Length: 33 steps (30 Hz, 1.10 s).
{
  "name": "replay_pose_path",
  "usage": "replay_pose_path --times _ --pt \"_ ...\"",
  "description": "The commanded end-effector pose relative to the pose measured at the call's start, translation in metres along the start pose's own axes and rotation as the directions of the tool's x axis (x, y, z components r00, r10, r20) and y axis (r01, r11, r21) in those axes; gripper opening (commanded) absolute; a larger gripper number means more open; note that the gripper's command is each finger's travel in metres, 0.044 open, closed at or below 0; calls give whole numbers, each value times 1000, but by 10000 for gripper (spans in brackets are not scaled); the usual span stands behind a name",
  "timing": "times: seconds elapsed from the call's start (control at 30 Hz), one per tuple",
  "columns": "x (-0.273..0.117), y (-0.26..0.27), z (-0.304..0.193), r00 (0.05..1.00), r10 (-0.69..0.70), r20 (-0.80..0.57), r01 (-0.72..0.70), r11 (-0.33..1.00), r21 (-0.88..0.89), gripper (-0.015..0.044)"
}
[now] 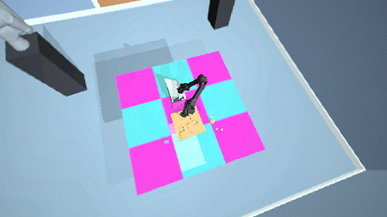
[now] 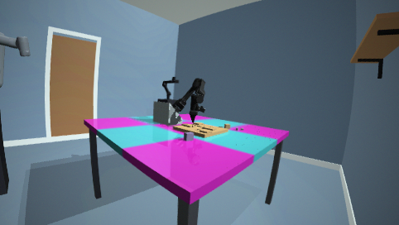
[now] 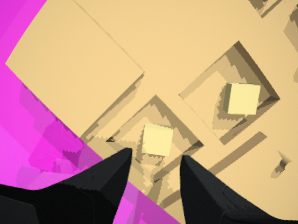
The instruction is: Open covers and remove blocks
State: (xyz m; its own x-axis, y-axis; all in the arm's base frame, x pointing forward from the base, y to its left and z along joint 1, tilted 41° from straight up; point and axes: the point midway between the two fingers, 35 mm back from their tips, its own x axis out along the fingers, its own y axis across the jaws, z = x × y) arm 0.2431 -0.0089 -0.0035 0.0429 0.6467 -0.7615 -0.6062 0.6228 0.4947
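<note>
The tan puzzle board (image 1: 194,131) (image 2: 197,132) (image 3: 165,37) lies on the table. In the wrist view two uncovered square wells each hold a pale yellow block: a near block (image 3: 157,140) and a farther block (image 3: 243,99) to its upper right. A flat tan panel (image 3: 75,65), apparently a cover, lies up-left of the near well. My gripper (image 1: 183,115) (image 2: 193,121) (image 3: 156,157) is partly open and empty, its fingertips either side of the near block's lower edge in the view; their height above it is unclear. The other covers are too small or cut off to read.
A purple-grey cube (image 1: 166,141) (image 2: 189,136) and a tan cube (image 1: 212,121) (image 2: 227,126) rest on the table, on opposite sides of the board. Two tiny pale pieces lie beyond the tan cube. A grey box (image 2: 161,112) stands by the arm's base.
</note>
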Motion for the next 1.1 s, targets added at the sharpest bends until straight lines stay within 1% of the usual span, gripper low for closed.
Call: replay_pose_path --times 0.0,1.07 --pt "4 1 0 1000 4 3 -4 1000 6 144" --pt "28 1 0 1000 5 4 -5 1000 6 144"
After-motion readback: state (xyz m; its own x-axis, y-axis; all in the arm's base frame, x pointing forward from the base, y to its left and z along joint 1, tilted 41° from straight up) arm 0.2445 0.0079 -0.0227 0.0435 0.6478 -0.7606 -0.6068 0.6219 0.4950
